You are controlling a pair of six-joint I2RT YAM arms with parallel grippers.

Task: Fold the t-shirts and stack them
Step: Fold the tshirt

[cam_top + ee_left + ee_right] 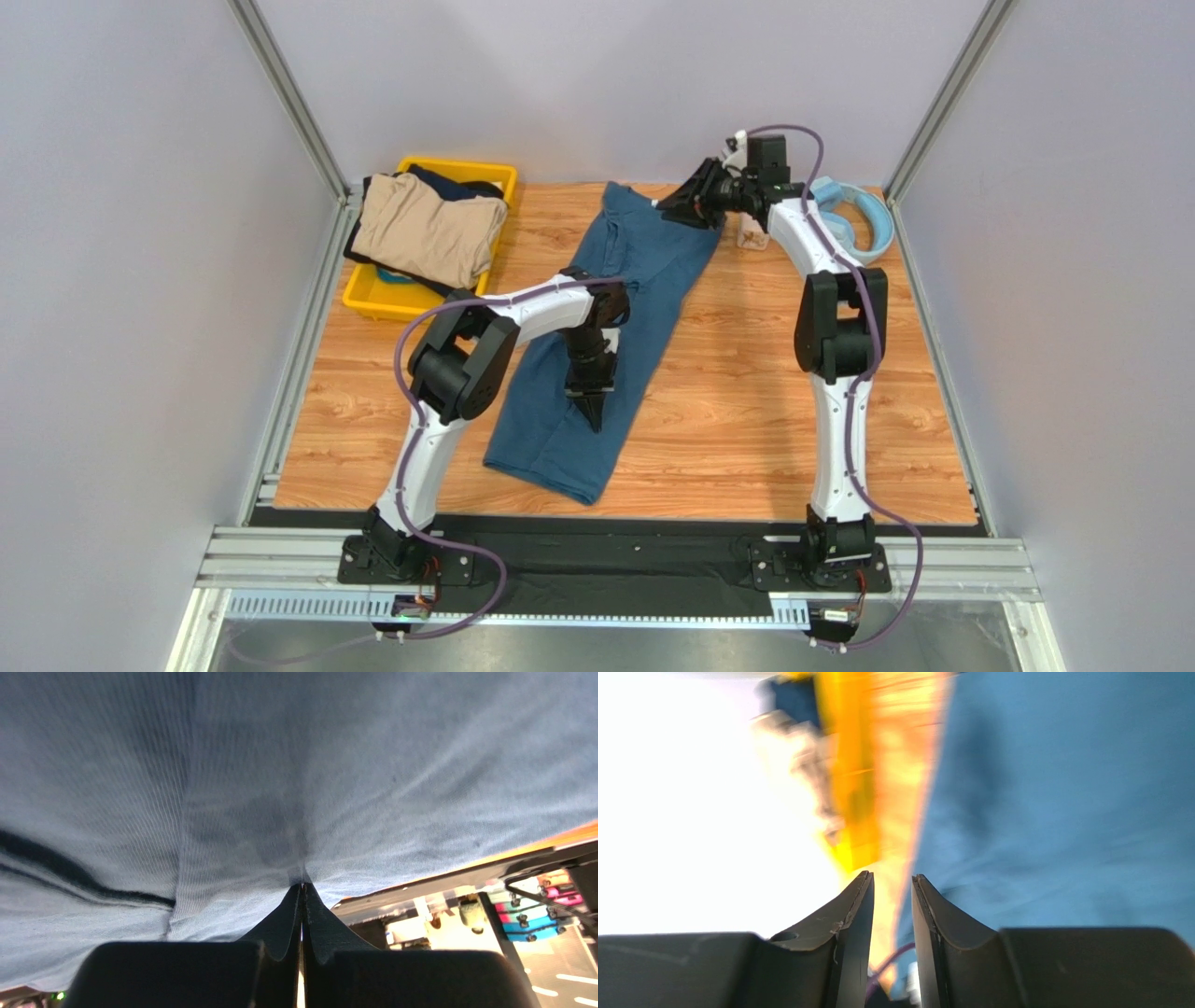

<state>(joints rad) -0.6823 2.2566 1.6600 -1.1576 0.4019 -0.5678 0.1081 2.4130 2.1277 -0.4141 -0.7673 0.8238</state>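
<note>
Nearest: left gripper (303, 885), fingers pressed together on a pucker of the teal-blue t-shirt (659, 259). Spread mid-table, long axis near-to-far, far end leaning right. At that far edge, right gripper (892, 882), parted narrowly, gripping nothing. Tan t-shirt (428, 231) heaped on yellow bin (368, 297).

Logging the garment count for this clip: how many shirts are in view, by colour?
Teal-blue shirt: 1, spread on the table
Tan shirt: 1, on top in the yellow bin
Dark navy shirt: 1, under the tan one
Total: 3
</note>
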